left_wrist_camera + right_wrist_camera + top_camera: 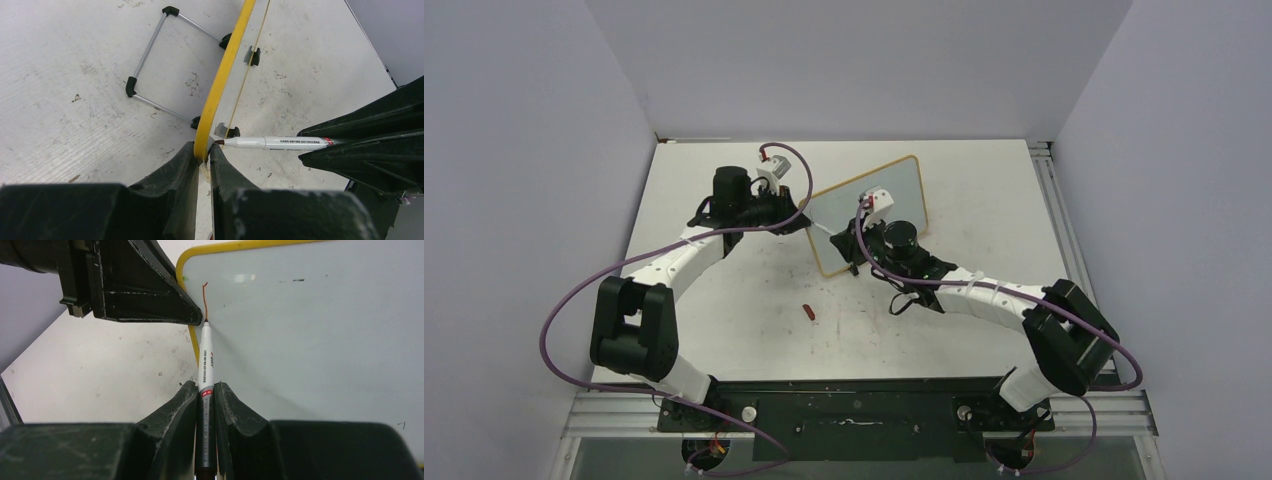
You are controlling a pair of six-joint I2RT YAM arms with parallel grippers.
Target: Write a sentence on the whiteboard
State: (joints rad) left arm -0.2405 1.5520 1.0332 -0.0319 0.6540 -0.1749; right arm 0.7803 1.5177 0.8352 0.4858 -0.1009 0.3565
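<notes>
My right hand [205,387] is clenched on a white-barrelled red marker [205,360], long axis straight out from the hand. Its tip touches the glossy white yellow-framed whiteboard [325,340] dead ahead, at the foot of one short red stroke [204,297]; the sentence is barely begun. Just left of the tip, my left hand [202,152] pinches the rounded frame edge. Bare board lies right of the tip, so I judge writing goes that way. The scuffed matte counter [75,75] lies beyond.

Marker [205,357] barrel print too small to read; whiteboard [325,340]: single red stroke [204,300], nothing legible.
</notes>
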